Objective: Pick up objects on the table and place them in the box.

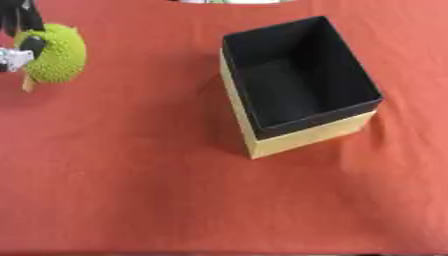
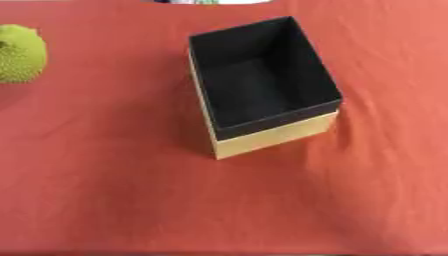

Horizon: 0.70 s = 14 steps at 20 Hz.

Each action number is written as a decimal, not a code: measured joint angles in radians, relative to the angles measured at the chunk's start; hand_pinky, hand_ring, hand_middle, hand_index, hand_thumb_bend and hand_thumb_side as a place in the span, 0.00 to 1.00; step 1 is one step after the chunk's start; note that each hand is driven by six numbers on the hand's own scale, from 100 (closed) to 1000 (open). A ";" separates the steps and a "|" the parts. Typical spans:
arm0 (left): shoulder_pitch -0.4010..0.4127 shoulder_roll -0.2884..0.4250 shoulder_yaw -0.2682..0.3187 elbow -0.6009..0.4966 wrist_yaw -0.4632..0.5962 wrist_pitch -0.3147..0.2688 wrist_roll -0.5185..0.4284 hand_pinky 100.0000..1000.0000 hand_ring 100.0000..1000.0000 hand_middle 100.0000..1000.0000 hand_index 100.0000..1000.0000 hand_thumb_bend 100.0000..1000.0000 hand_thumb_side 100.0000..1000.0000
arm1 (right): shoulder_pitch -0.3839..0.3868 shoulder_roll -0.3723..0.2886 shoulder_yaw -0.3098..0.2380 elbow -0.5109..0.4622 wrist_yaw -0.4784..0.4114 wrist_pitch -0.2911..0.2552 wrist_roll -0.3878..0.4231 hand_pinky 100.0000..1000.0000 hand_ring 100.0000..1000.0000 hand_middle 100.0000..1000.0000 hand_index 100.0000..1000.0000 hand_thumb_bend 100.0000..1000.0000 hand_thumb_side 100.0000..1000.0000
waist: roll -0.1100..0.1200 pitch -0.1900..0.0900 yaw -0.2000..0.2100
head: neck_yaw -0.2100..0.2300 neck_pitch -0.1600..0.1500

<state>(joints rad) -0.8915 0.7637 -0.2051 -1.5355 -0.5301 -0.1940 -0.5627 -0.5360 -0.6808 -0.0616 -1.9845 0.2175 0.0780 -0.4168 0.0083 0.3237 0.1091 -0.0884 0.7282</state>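
An orange-red cloth covers the table, with the open box, black inside and tan outside, standing right of centre. Far left, well apart from it, the left hand is curled round a bumpy green fruit, nothing lying between them.

Box: on the surface, right of centre, open side up.
Bumpy ball: far left, well apart from the box.
Left robot hand: at the ball's left side, apparently touching it.

Left hand mostly cut off by left edge; green bumpy fruit partly hidden behind it.
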 measured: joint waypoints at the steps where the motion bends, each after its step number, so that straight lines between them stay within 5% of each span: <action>1: -0.016 -0.013 -0.004 0.002 -0.001 -0.002 0.002 0.36 0.38 0.40 0.51 0.00 0.00 | -0.001 0.001 0.000 0.000 0.000 0.000 0.000 0.71 0.76 0.57 0.75 0.00 0.63 | 0.001 0.000 0.000 | 0.003 0.000; 14: -0.215 -0.286 -0.050 0.066 -0.065 -0.060 0.032 0.37 0.38 0.40 0.51 0.00 0.00 | -0.037 0.035 -0.013 0.000 0.000 0.012 -0.011 0.71 0.76 0.57 0.75 0.00 0.61 | -0.008 -0.009 -0.019 | 0.041 -0.004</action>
<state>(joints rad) -1.1063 0.4774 -0.2552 -1.4697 -0.5951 -0.2539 -0.5311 -0.5731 -0.6460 -0.0747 -1.9845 0.2176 0.0895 -0.4279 0.0000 0.3143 0.0897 -0.0477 0.7239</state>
